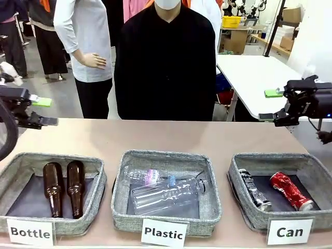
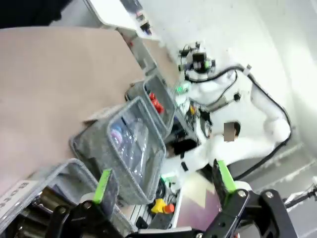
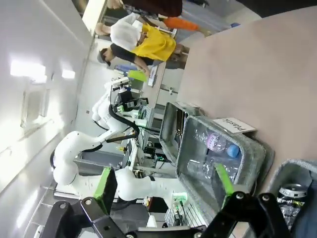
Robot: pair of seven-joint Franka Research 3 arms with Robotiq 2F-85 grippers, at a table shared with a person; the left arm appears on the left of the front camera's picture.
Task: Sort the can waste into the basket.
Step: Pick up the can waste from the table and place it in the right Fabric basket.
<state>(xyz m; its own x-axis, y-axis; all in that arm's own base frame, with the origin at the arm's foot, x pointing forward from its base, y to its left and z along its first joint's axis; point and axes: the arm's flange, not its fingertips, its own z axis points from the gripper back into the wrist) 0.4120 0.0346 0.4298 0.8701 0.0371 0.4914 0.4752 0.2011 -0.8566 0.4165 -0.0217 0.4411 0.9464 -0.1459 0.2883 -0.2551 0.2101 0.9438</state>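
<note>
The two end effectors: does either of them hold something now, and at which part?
Nothing is held. The left end effector and the right end effector are both open. The red can and the black can lie in the Can basket.

White label [image 1: 30,232] "Bottle": left basket [image 1: 15,168], tabletop's near edge. Label [image 1: 164,233] "Plastic": middle basket [image 1: 212,197]. Label [image 1: 289,232] "Can": right basket [image 1: 238,187].

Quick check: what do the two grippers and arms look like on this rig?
Both grippers are black, angular two-finger units with bright green pads on the fingers: left gripper, right gripper. In the front view the right gripper is black linkage with a black cable. Seen from the left wrist, the right arm is glossy white with black cables.
</note>
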